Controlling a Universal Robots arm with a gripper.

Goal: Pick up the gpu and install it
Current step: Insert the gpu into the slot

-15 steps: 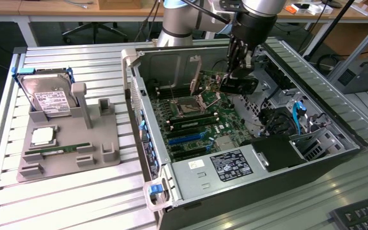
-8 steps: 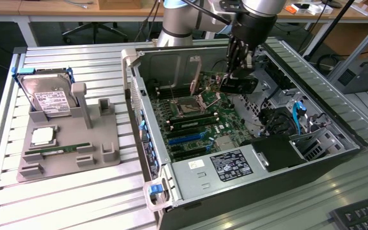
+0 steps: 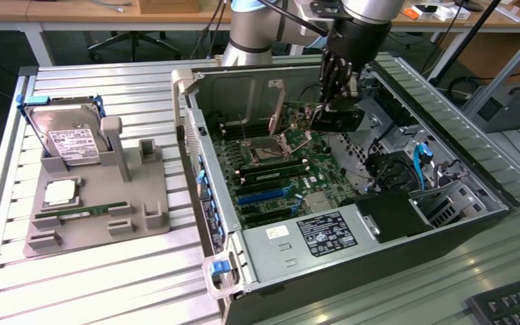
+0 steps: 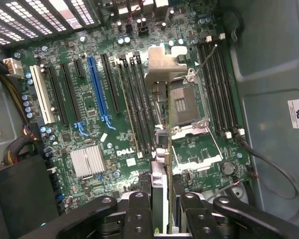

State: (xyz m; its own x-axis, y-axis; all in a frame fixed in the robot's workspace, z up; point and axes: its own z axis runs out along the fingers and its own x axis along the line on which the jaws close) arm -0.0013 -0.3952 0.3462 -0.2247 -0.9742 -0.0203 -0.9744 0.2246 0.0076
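Observation:
My gripper (image 3: 340, 101) hangs inside the open computer case (image 3: 213, 169), shut on the gpu (image 3: 330, 120). The card's green board faces the exterior view's left and its black cooler the right. It hangs above the motherboard (image 3: 283, 172), over the CPU socket (image 3: 267, 147) end. In the wrist view the gpu (image 4: 159, 172) shows edge-on between the two black fingers (image 4: 139, 211) of my gripper (image 4: 160, 201). Its thin edge lies over the gap between the RAM slots and the CPU socket (image 4: 185, 102). The blue expansion slot (image 4: 97, 82) stands bare off to one side.
Left of the case in the exterior view, a grey fixture (image 3: 138, 203) holds a hard drive (image 3: 70, 139), a CPU (image 3: 59, 193) and a RAM stick (image 3: 79, 213). Case walls, cables (image 3: 418, 162) and the power supply (image 3: 314, 233) ring the board. A keyboard (image 3: 513, 305) lies in the lower right corner.

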